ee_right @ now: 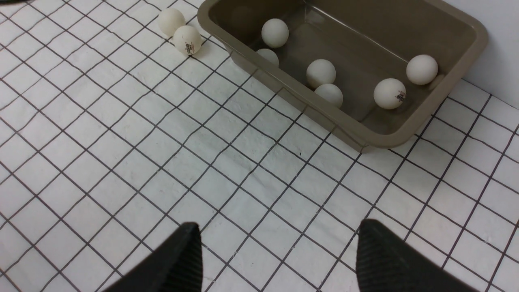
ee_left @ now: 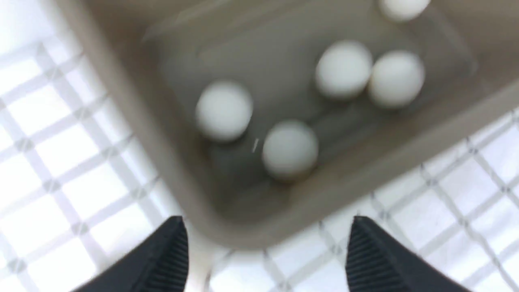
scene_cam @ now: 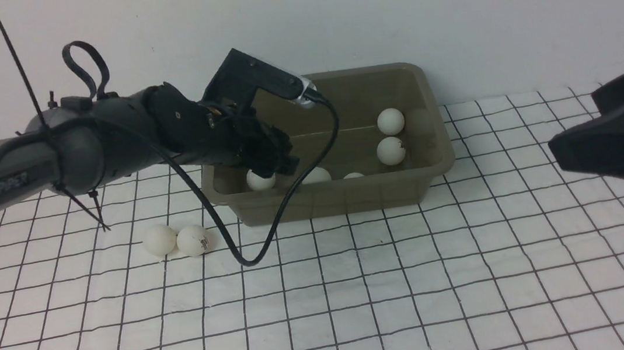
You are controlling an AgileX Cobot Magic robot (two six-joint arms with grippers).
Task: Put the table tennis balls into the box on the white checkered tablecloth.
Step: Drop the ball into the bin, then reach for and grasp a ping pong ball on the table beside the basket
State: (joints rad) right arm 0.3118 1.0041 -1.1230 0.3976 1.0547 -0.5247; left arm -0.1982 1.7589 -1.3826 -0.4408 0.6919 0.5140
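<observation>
The left claw (ee_left: 267,222) hung spread and empty over the box (scene_cam: 350,197), with most table tennis balls (scene_cam: 391,151) below it, two others (scene_cam: 160,240) on the white checkered tablecloth (scene_cam: 362,310) beside it yet to be boxed, and the right claw (ee_right: 277,227), spread and empty, well apart.

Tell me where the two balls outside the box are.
Front view, robot's left: the plain ball and the logo ball sit touching on the cloth, off the box's near left corner.
</observation>
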